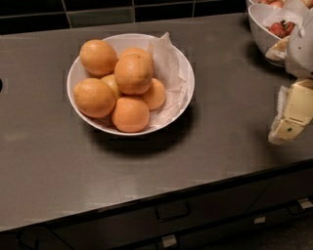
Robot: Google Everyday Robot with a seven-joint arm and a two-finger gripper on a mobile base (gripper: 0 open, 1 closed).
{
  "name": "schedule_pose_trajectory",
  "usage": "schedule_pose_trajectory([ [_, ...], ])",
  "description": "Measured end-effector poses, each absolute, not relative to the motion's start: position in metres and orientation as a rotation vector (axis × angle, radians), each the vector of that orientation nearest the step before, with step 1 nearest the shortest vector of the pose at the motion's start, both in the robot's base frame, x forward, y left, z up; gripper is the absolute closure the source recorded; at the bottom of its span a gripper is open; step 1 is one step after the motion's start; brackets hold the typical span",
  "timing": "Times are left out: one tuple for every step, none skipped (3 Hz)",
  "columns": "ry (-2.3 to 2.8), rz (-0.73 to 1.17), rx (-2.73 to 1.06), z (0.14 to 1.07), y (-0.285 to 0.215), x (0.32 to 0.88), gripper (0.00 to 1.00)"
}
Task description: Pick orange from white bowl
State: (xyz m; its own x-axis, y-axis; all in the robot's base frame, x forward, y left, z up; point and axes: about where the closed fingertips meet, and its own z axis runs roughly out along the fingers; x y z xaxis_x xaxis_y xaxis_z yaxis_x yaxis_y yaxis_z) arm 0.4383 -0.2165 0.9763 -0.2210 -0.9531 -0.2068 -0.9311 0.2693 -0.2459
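The white bowl point(189, 78) sits on the grey counter, left of centre, lined with crumpled white paper point(168, 68). It holds several oranges piled together. The orange point(133, 73) on top of the pile is among the largest, and others lie around and under it. My gripper point(291, 113) hangs at the right edge of the view, above the counter and well to the right of the bowl. It touches nothing and holds nothing that I can see.
A smaller white bowl point(259, 29) with red fruit stands at the back right, just behind the gripper. A dark tiled wall point(98, 14) runs along the back. The counter's front edge point(161, 193) has drawers with handles point(172, 211) below it.
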Motion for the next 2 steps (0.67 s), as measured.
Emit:
schedule_pose_trajectory([
  [2.225, -0.101, -1.726, 0.977, -0.215, 0.439, 0.0],
  [2.159, -0.111, -1.796, 0.982, -0.195, 0.46, 0.0],
])
